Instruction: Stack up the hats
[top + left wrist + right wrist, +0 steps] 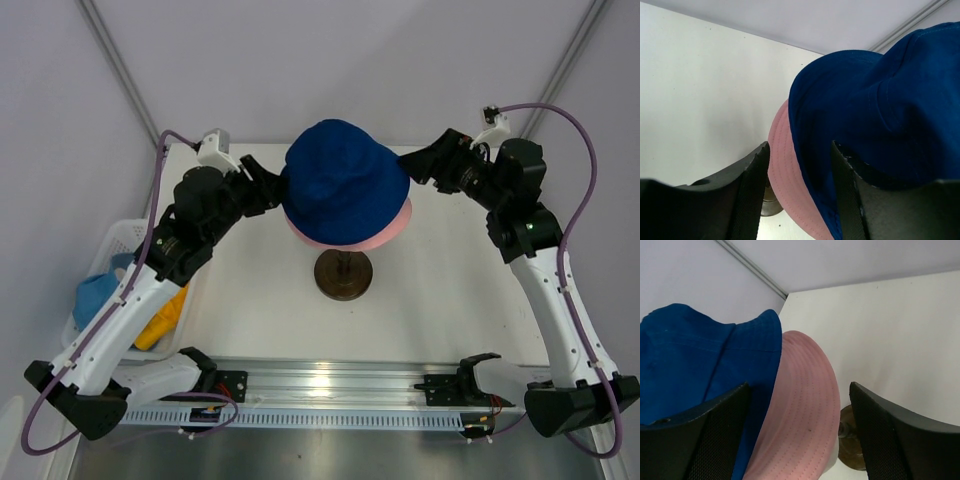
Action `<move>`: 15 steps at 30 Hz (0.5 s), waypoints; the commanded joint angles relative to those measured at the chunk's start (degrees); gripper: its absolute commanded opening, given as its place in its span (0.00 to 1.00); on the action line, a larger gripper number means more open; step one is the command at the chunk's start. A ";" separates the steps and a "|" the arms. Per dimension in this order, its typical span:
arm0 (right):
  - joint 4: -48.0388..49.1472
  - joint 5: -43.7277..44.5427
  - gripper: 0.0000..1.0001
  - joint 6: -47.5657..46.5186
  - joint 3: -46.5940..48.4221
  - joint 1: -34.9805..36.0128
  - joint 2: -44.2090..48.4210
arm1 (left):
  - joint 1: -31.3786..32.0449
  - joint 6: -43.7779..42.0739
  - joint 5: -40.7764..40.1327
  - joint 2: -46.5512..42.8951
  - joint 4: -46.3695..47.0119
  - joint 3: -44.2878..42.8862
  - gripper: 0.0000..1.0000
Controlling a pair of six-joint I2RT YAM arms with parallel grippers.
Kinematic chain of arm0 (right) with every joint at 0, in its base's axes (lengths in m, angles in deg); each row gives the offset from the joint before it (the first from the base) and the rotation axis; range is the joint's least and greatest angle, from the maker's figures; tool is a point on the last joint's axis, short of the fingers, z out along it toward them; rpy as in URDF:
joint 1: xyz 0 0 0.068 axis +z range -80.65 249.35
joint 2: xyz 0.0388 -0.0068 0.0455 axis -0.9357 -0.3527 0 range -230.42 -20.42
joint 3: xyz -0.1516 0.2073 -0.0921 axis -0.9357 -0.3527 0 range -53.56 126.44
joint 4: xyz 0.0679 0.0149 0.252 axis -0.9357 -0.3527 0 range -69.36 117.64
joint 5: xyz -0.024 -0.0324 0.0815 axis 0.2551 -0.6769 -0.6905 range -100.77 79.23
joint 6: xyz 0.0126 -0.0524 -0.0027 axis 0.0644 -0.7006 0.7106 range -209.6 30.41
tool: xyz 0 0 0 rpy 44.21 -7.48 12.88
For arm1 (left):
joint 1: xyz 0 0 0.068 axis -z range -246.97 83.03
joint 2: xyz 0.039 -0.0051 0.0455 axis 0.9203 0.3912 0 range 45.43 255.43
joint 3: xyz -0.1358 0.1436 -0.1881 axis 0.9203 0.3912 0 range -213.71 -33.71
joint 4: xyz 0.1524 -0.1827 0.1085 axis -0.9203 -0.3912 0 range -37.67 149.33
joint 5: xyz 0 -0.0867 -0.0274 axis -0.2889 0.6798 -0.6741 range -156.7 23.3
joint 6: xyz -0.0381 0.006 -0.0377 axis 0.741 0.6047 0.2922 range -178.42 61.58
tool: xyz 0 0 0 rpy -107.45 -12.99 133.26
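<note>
Top camera: navy hat (345,185) caps pink hat (395,228) on a stand (343,275); light blue hat (95,298), yellow hat (165,318) in left basket (112,240); left wrist: left gripper (799,150) jaws apart astride both brims; right wrist: right gripper (799,387) jaws spread, pink brim between.

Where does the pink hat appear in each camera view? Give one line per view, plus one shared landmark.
Top external: pink hat, centre, only its brim showing under the navy hat.
Left wrist: pink hat lower centre, left of the navy hat.
Right wrist: pink hat lower centre, right of the navy hat.
Shared landmark: the dark round base beneath the hats.
</note>
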 commanded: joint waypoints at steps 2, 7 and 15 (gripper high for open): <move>4.43 -3.66 0.81 3.65 -1.06 0.74 -1.25 | -0.34 0.86 -0.56 -1.60 -0.53 0.90 0.53; 7.24 -2.44 0.70 5.40 -2.64 2.85 -1.43 | -0.34 2.27 -2.68 -1.77 -0.10 2.66 0.50; 8.04 0.46 0.04 5.85 -4.14 3.73 -1.52 | -0.43 4.90 -3.47 -0.36 2.10 4.40 0.40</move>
